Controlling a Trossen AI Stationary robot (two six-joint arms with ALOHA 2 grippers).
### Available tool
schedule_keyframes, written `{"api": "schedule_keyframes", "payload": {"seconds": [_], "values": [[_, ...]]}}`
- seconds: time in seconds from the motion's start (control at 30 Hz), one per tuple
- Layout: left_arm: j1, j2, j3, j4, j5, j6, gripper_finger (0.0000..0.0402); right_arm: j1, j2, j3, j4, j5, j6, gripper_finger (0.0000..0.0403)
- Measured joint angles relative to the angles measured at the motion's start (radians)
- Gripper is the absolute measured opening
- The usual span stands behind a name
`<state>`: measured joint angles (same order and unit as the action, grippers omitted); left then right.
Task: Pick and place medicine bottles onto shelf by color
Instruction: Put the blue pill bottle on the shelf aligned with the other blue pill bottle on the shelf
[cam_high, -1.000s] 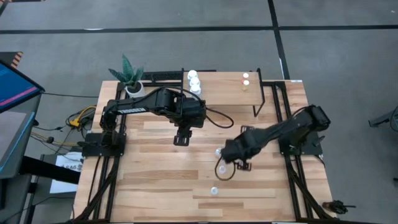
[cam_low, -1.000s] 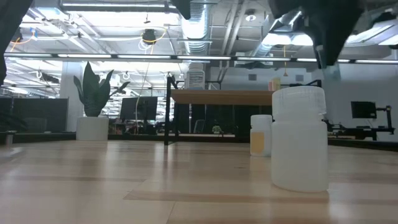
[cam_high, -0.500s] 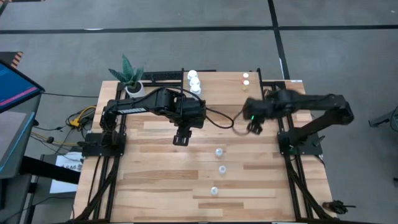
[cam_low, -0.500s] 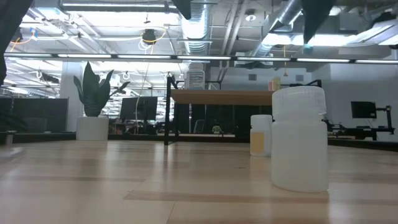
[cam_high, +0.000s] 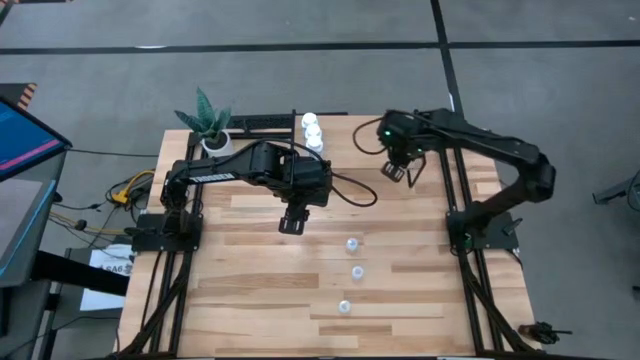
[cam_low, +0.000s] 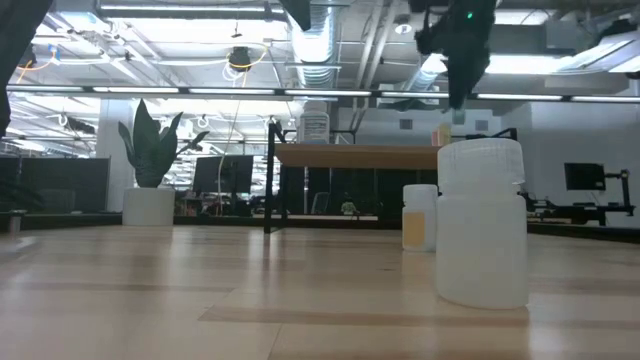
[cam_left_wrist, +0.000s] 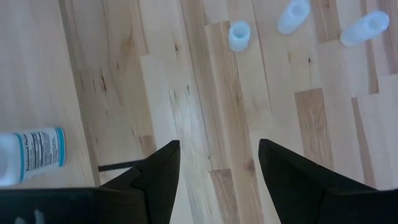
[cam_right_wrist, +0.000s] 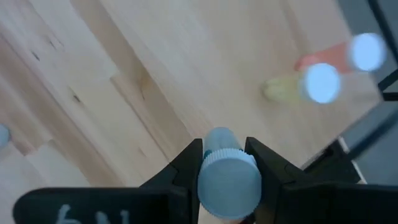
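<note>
Right gripper (cam_right_wrist: 227, 171): we are clenched on a pale capped bottle (cam_right_wrist: 228, 180).
Risk: we could topple the two small bottles (cam_right_wrist: 305, 84) on the shelf (cam_right_wrist: 205, 62) when setting down beside them.
Left gripper (cam_left_wrist: 217, 165): fingers apart, waiting mid-table.

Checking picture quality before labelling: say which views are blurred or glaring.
Right wrist view: the two small bottles on the shelf are blurred, while the bottle in the right claw is fairly sharp. Low view: bright ceiling lights glare, arms mere silhouettes. High view: evenly lit.
</note>
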<state>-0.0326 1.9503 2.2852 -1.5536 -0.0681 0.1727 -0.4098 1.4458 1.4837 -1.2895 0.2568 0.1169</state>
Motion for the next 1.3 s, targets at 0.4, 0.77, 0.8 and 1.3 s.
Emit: {"api": "schedule_keyframes", "payload": {"seconds": [0.4, 0.77, 0.8, 1.3], "values": [[0.000, 0.000, 0.000, 0.000, 0.000, 0.000, 0.0206, -0.075, 0.100, 0.000, 0.024, -0.006, -0.021, 0.0109], [0.000, 0.000, 0.000, 0.000, 0.000, 0.003, 0.0206, -0.165, 0.104, 0.001, 0.055, -0.100, 0.114, 0.0111], [0.000, 0.000, 0.000, 0.000, 0.000, 0.002, 0.0206, -0.168, 0.112, 0.002, 0.058, -0.109, 0.123, 0.0111], [0.000, 0.000, 0.000, 0.000, 0.000, -0.002, 0.0206, -0.182, 0.130, 0.001, 0.045, -0.124, 0.122, 0.0144]]}}
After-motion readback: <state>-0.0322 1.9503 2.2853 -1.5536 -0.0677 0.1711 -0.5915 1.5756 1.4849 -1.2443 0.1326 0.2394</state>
